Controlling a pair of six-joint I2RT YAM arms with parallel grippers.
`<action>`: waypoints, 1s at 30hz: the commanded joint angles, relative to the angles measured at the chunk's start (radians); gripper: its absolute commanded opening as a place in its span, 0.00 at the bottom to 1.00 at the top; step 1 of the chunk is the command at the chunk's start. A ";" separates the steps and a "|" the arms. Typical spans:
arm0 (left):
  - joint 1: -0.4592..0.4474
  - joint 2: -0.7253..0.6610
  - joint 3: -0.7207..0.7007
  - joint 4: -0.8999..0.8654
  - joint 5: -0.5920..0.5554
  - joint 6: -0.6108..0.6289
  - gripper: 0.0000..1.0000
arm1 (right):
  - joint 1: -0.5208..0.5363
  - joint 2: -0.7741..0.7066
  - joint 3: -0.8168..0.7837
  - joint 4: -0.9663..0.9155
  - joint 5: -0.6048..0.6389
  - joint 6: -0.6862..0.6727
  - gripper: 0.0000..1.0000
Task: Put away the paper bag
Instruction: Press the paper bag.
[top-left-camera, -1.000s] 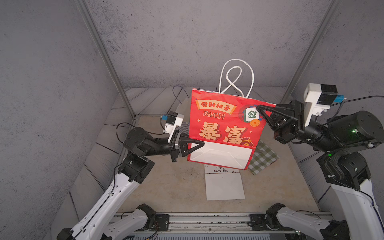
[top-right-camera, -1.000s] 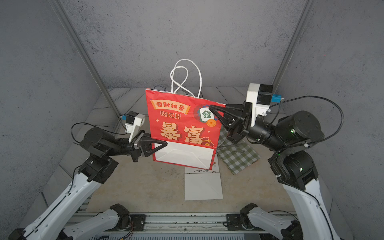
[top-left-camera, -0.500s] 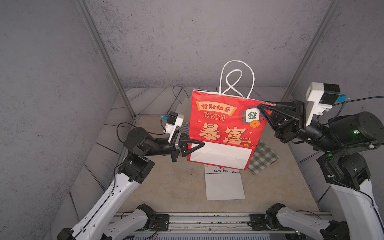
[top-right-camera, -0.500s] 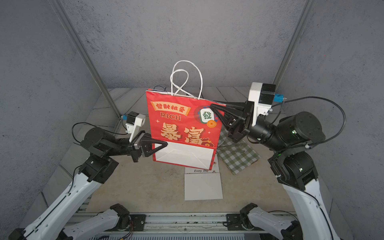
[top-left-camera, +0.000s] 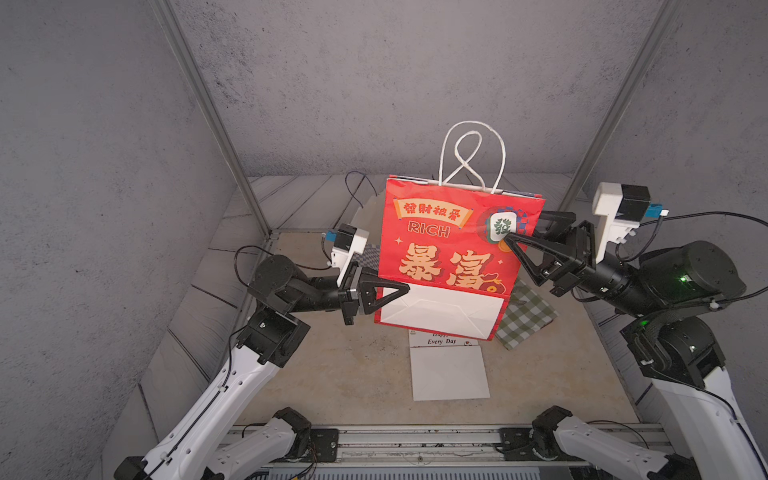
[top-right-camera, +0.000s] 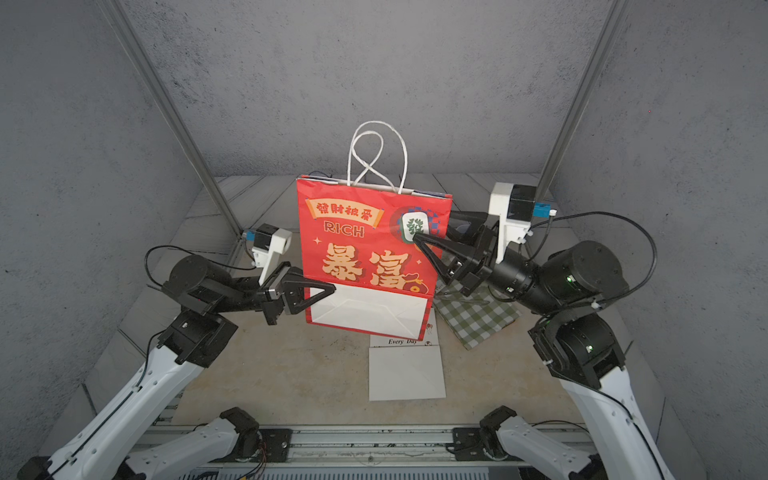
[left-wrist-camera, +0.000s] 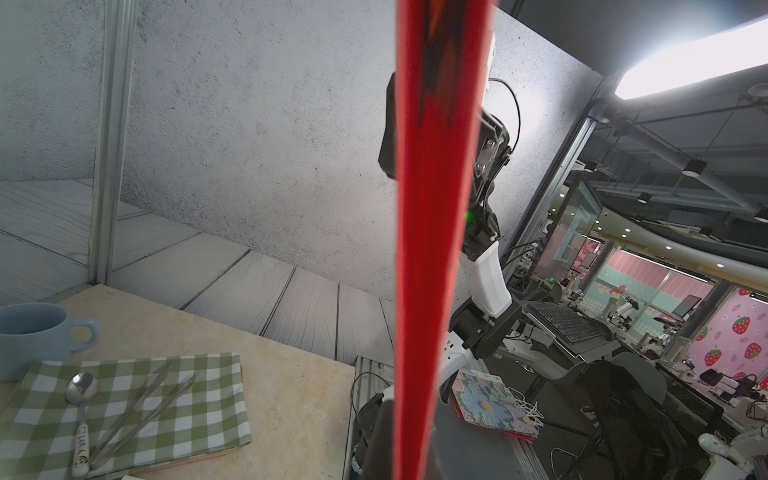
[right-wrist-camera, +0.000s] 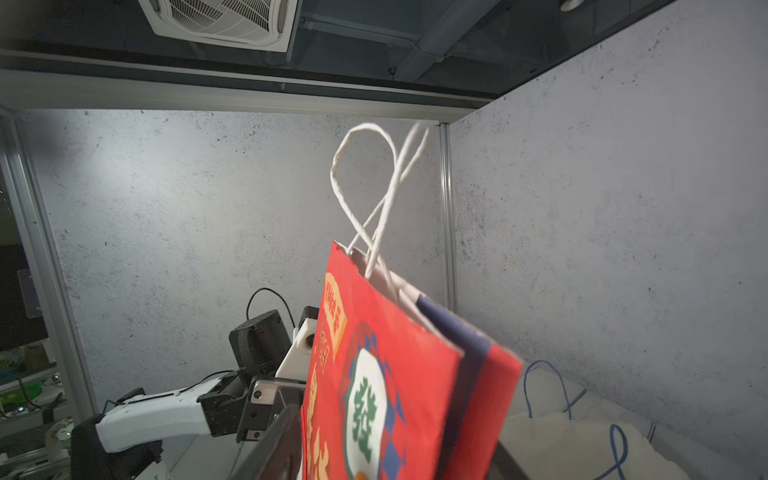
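Observation:
The red paper bag (top-left-camera: 449, 249) (top-right-camera: 365, 249) with gold characters and white rope handles hangs upright above the table, folded flat. My left gripper (top-left-camera: 405, 289) (top-right-camera: 332, 289) is shut on its lower left edge. In the left wrist view the paper bag (left-wrist-camera: 432, 249) runs edge-on as a red strip out of the left gripper (left-wrist-camera: 411, 453). My right gripper (top-left-camera: 519, 232) (top-right-camera: 432, 228) is open and straddles the bag's upper right edge, one finger in front, one behind. In the right wrist view the paper bag (right-wrist-camera: 395, 374) sits loosely between the fingers of the right gripper (right-wrist-camera: 390, 457).
Below the bag, a white bag (top-left-camera: 449, 370) printed "Every Day" lies flat on the table. A green checked cloth (top-left-camera: 528, 316) (left-wrist-camera: 124, 407) carries a spoon and tongs, with a blue mug (left-wrist-camera: 33, 332) beside it. A white bag with blue handles (right-wrist-camera: 582, 449) lies at the back.
My right gripper, partly open at the bag's upper right edge half a second ago, has opened its jaws wider around it. The left gripper and the bag have hardly moved.

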 joint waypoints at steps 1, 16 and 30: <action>-0.003 -0.018 0.000 0.050 -0.010 -0.002 0.00 | -0.002 -0.031 -0.083 0.054 -0.012 0.102 0.63; -0.007 -0.007 -0.038 0.123 -0.113 -0.039 0.00 | -0.002 -0.138 -0.206 -0.094 -0.159 0.206 0.74; -0.010 -0.004 -0.071 0.123 -0.204 -0.054 0.00 | -0.002 -0.142 -0.340 -0.020 -0.097 0.258 0.57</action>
